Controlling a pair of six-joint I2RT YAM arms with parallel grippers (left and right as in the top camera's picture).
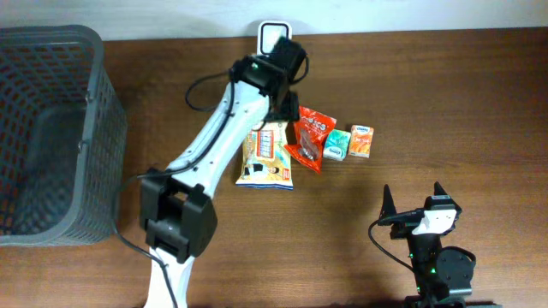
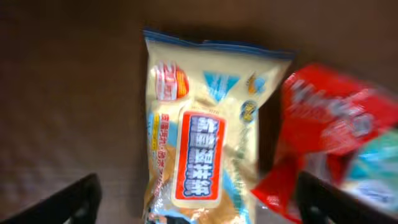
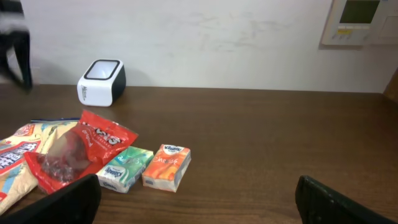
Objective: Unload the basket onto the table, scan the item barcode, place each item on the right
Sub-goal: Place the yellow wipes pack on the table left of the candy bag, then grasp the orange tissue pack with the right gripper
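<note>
left gripper (image 2: 198,186): jaws wide apart, nothing in them, right over the snack bag (image 1: 267,154) | snack bag: lying flat beside the red pouch (image 1: 310,137), near the scanner (image 1: 272,36) | right gripper (image 1: 412,190): spread wide, empty

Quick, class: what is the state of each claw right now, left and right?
Left claw: open, holding nothing, above the cream snack bag.
Right claw: open, empty.
</note>
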